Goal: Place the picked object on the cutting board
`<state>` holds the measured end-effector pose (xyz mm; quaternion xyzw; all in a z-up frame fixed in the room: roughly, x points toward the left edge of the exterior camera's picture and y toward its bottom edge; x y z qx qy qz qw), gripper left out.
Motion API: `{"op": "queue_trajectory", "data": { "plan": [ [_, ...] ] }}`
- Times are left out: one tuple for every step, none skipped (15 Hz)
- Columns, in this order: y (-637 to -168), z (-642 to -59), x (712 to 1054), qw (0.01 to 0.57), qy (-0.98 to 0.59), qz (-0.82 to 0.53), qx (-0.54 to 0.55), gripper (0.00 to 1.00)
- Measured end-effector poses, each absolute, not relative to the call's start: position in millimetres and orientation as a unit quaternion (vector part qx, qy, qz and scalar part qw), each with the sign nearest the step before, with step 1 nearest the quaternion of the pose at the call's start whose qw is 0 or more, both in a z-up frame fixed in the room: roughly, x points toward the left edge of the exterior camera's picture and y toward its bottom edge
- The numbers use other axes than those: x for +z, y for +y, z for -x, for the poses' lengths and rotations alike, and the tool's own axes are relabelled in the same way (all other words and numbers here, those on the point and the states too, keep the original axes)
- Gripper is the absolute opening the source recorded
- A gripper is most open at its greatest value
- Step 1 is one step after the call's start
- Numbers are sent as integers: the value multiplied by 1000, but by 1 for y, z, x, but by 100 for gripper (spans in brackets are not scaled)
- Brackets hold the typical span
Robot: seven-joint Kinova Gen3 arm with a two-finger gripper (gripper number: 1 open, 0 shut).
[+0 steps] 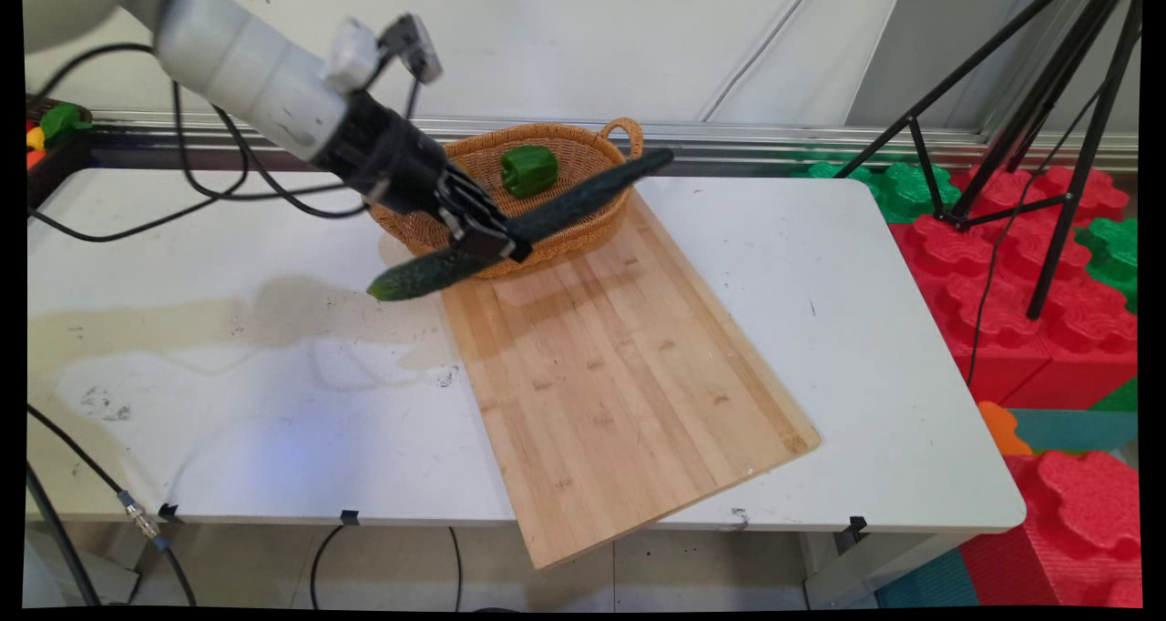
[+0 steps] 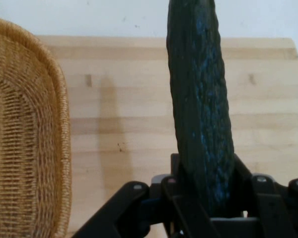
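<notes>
The black two-finger gripper (image 1: 481,229) is clamped around the middle of a long dark-green cucumber (image 1: 519,227), carrying it clear of the white table (image 1: 228,375), apparently above the near rim of the woven wicker basket (image 1: 574,147) at its one o'clock. A green bell pepper (image 1: 529,168) lies in that basket. The pale bamboo cutting board (image 1: 619,366) stretches away toward five o'clock.

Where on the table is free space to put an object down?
Most of the cutting board is bare, from the basket to the table's near edge. Bare table lies right and left of it. Crowded at the basket, where the pincer holds the cucumber above.
</notes>
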<state>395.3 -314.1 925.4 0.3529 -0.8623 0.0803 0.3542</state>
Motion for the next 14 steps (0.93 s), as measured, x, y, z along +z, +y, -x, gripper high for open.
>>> {"op": "queue_trajectory", "data": {
  "plan": [
    [-317,-389,919,349,-864,-355,80,0],
    [-320,-382,911,343,-865,-357,81,0],
    [-324,-374,903,336,-867,-359,81,0],
    [-328,-369,896,331,-869,-360,81,0],
    [-331,-365,891,326,-870,-361,81,0],
    [-334,-360,884,320,-872,-362,80,0],
    [-338,-354,875,312,-874,-364,79,0],
    [-341,-348,867,304,-876,-367,78,0],
    [-344,-344,860,298,-877,-370,78,0],
    [-346,-341,855,294,-877,-371,77,0],
    [-348,-337,848,289,-879,-372,77,0],
    [-351,-333,841,283,-880,-374,77,0],
    [-353,-329,834,277,-881,-376,77,0],
    [-355,-326,829,273,-882,-377,77,0]
  ]
}}
